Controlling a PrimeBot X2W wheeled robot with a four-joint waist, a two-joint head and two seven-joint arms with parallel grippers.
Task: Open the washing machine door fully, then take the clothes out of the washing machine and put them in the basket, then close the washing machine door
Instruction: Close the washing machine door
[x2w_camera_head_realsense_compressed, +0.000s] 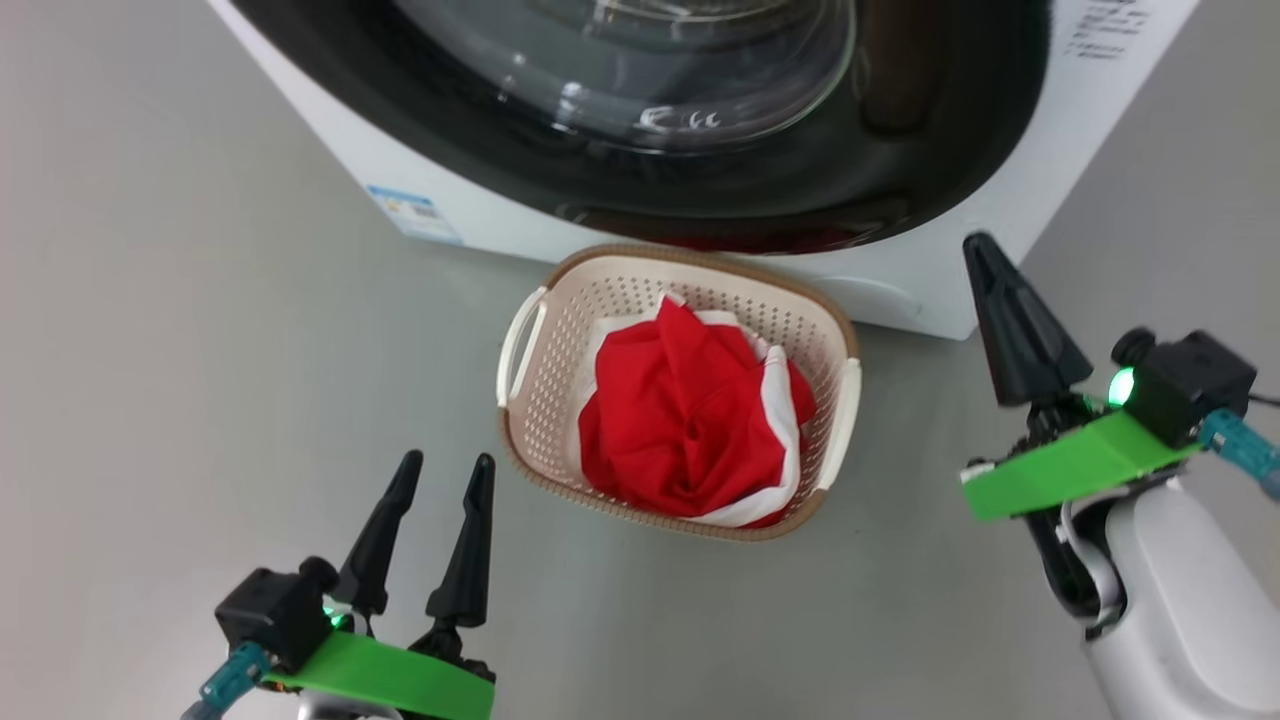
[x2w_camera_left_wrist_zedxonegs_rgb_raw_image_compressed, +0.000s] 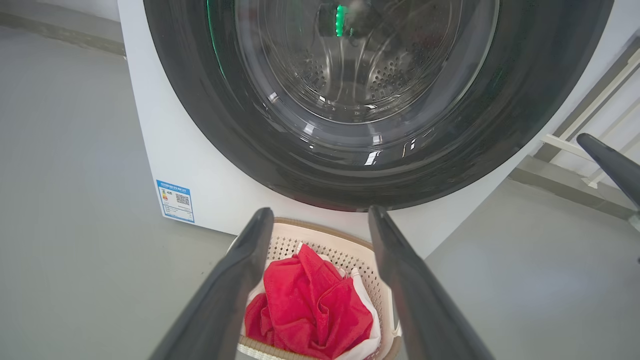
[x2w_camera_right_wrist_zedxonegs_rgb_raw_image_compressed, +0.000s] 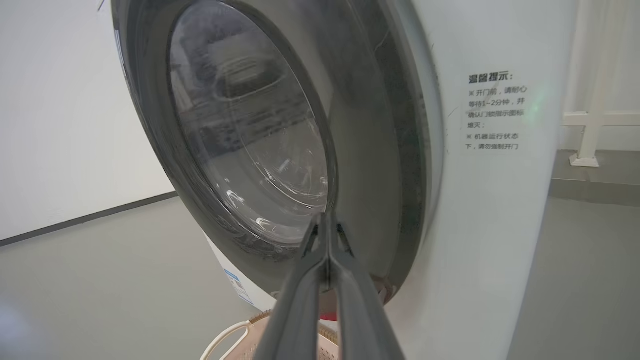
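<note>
Red clothes (x2w_camera_head_realsense_compressed: 690, 420) lie heaped in the basket (x2w_camera_head_realsense_compressed: 530, 400), just before the washing machine (x2w_camera_head_realsense_compressed: 960, 270). The washing machine door (x2w_camera_head_realsense_compressed: 780, 190) appears shut, so the job looks all but done. The left gripper (x2w_camera_head_realsense_compressed: 447, 460) hangs spread and empty beside the basket. The right gripper (x2w_camera_head_realsense_compressed: 978, 242), pinched closed on nothing, hovers near the washer's corner, with open floor (x2w_camera_head_realsense_compressed: 200, 350) around both.

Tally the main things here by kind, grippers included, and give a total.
Washing machine: 1
Washing machine door: 1
Basket: 1
Heap of clothes: 1
Grippers: 2, left gripper and right gripper
Total: 6
</note>
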